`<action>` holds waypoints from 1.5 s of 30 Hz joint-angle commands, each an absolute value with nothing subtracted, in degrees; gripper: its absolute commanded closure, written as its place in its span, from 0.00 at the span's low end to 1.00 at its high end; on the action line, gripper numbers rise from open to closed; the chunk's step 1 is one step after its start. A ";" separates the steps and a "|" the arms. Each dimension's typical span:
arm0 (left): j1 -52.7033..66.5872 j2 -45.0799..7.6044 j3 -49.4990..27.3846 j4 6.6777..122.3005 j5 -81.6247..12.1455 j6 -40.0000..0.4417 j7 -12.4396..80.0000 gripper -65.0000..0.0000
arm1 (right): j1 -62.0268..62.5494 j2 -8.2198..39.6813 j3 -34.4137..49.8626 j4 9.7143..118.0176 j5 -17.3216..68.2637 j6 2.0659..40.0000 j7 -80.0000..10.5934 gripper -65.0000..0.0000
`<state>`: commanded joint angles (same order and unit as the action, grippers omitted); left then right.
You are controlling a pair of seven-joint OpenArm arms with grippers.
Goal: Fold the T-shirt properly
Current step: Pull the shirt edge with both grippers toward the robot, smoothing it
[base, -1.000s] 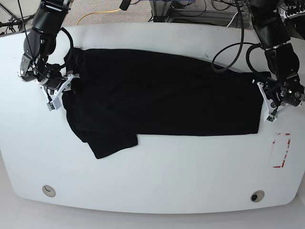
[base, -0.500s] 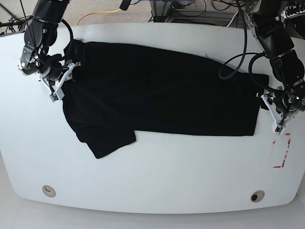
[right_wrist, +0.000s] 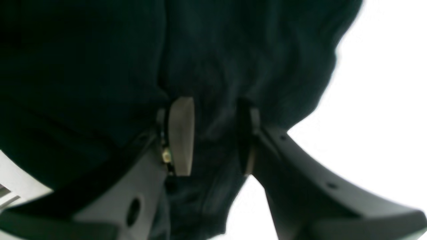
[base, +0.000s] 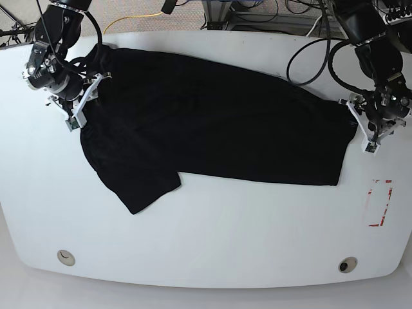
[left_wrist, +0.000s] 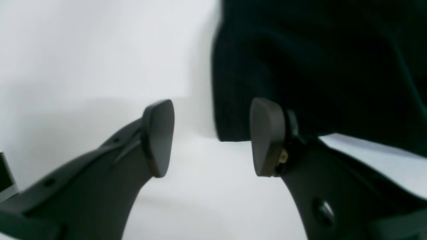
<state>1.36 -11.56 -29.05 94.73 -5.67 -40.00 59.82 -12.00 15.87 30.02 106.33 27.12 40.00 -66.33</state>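
In the left wrist view, the left end effector (left_wrist: 211,136) is spread, empty, with the shirt (left_wrist: 317,66) corner just at 1 o'clock of it on the bench (left_wrist: 83,50). In the right wrist view, the right end effector (right_wrist: 213,136) is open over the shirt (right_wrist: 100,66). In the base view, the shirt (base: 212,122) lies spread across the bench (base: 225,238), one sleeve trailing toward 7 o'clock. It looks soft, light and limp; hems and corners seem the best holds.
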 joint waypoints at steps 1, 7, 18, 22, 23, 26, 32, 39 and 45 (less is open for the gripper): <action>2.24 -11.47 -28.97 94.81 -5.67 -40.00 58.42 0.48 | -12.53 15.87 30.55 106.95 27.65 40.00 -67.38 0.68; 6.29 -11.38 -28.88 94.81 -6.02 -40.00 50.42 0.48 | -17.01 15.78 32.31 110.29 34.33 40.00 -70.55 0.68; 10.42 -11.38 -25.19 94.37 -5.76 -39.08 34.59 0.48 | -24.57 15.78 36.70 110.64 34.07 40.00 -70.46 0.68; 12.62 -11.91 -22.46 93.41 -5.58 -34.77 30.20 0.48 | -25.54 15.78 36.62 110.20 33.98 40.00 -70.46 0.68; 12.79 -11.91 -22.46 92.79 -5.58 -34.51 29.49 0.48 | -25.54 15.69 36.62 110.20 33.98 40.00 -70.46 0.68; 12.79 -12.09 -22.73 90.42 -5.14 -34.24 27.47 0.48 | -25.27 14.73 36.62 110.11 33.80 40.00 -70.37 0.68; 13.67 -12.26 -22.90 89.36 -0.84 -34.24 23.78 0.48 | -23.78 12.70 36.53 109.14 26.95 40.00 -69.32 0.68; 14.37 -12.35 -25.80 91.38 -0.84 -34.51 22.64 0.48 | -22.29 12.18 36.53 105.80 24.92 40.00 -69.14 0.68; 15.52 -12.26 -30.29 94.29 -0.92 -34.59 22.73 0.48 | -22.20 12.18 36.53 105.89 24.92 40.00 -69.14 0.68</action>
